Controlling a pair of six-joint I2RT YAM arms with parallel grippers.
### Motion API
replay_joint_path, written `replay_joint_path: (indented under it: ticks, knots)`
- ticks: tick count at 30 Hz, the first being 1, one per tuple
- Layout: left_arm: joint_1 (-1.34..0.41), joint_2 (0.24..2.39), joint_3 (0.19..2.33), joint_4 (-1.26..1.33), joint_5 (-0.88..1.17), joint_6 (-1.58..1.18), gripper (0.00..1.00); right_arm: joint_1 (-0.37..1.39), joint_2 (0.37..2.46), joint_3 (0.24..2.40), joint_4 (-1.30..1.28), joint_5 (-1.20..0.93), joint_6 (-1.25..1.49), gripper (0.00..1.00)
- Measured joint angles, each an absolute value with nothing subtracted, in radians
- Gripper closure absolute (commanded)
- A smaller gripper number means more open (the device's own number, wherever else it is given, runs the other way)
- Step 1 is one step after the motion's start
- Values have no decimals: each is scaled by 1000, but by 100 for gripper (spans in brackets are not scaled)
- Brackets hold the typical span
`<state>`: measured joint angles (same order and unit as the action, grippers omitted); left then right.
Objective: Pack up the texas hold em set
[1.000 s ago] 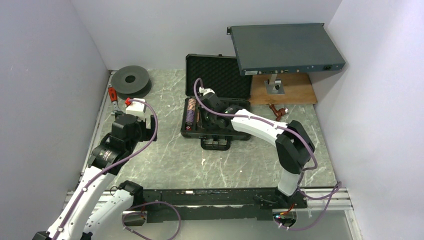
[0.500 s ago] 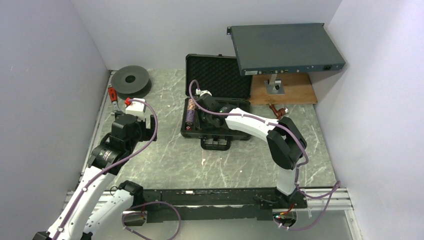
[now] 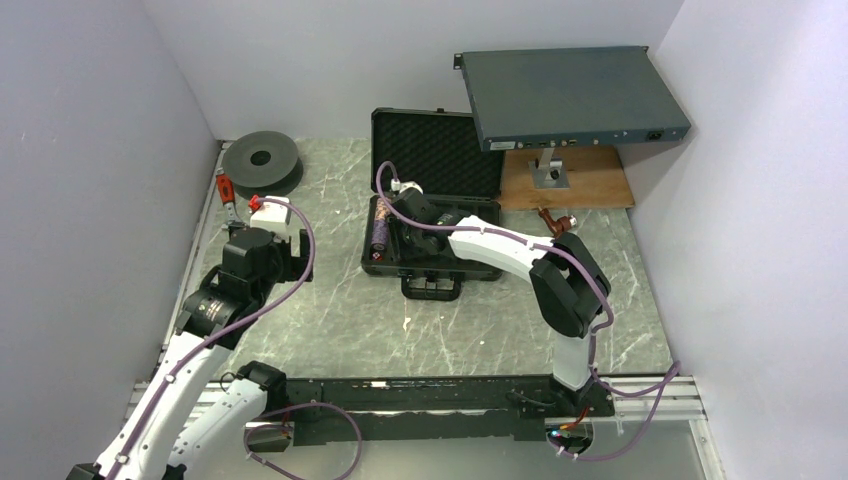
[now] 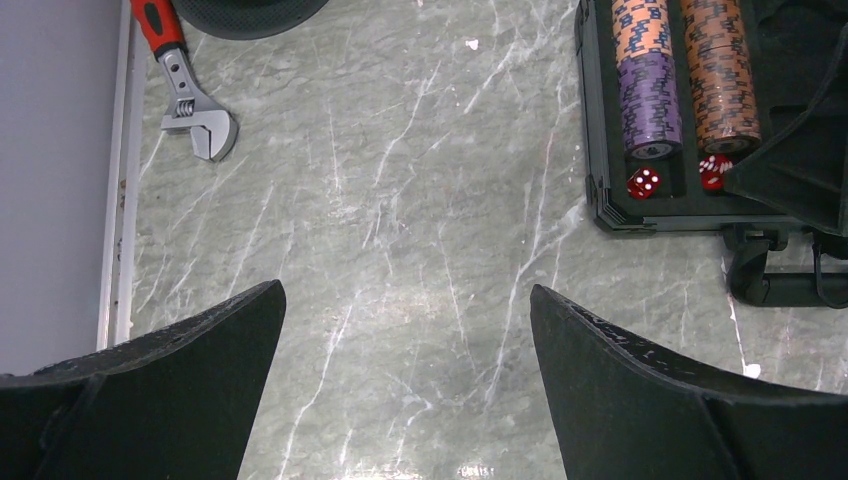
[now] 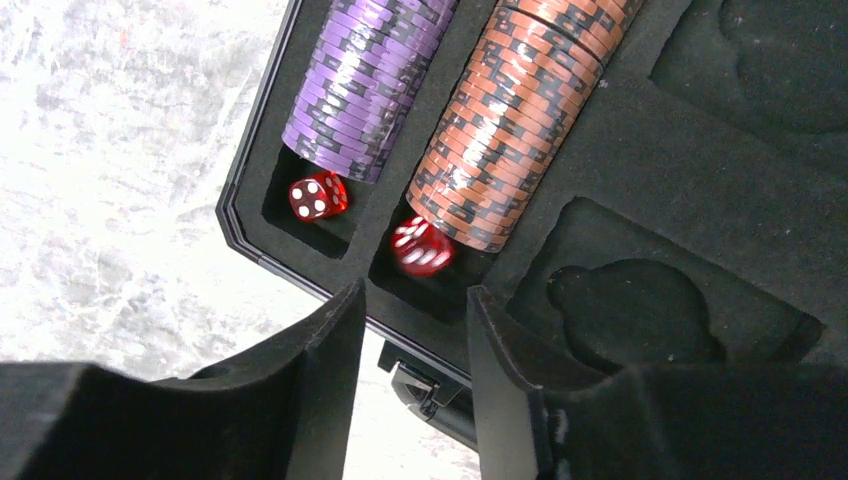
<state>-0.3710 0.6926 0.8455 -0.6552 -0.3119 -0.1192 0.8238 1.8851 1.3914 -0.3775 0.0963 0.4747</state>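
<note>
The black briefcase [image 3: 470, 270] lies open mid-table, its foam lid [image 3: 435, 150] upright. In the right wrist view its slotted tray [image 5: 640, 130] holds a purple chip stack [image 5: 365, 70] and a brown chip stack [image 5: 510, 120]. One red die [image 5: 318, 196] lies at the purple stack's end. A second, blurred red die [image 5: 420, 247] lies at the brown stack's end. My right gripper [image 5: 415, 300] hovers just above that die, narrowly open and empty. My left gripper [image 4: 405, 290] is wide open and empty over bare table left of the case.
A large grey rack box [image 3: 575, 95] rests tilted over a wooden board [image 3: 565, 180] at the back right. A dark spool [image 3: 262, 158] and a red-handled wrench [image 4: 185, 85] lie at the back left. The case handle [image 4: 780, 285] sticks out toward me.
My right gripper has come down a little over the chip slots. The die by the brown stack is blurred now. The left arm has not moved.
</note>
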Motion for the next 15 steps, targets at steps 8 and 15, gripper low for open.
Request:
replay_joint_path:
  ticks: [8, 15]
  knots:
    - [-369, 698, 846, -655, -312, -117, 1, 825, 1885, 1392, -377, 96, 472, 50]
    - [-368, 706, 845, -655, -312, -117, 1, 836, 1857, 1387, -382, 96, 467, 47]
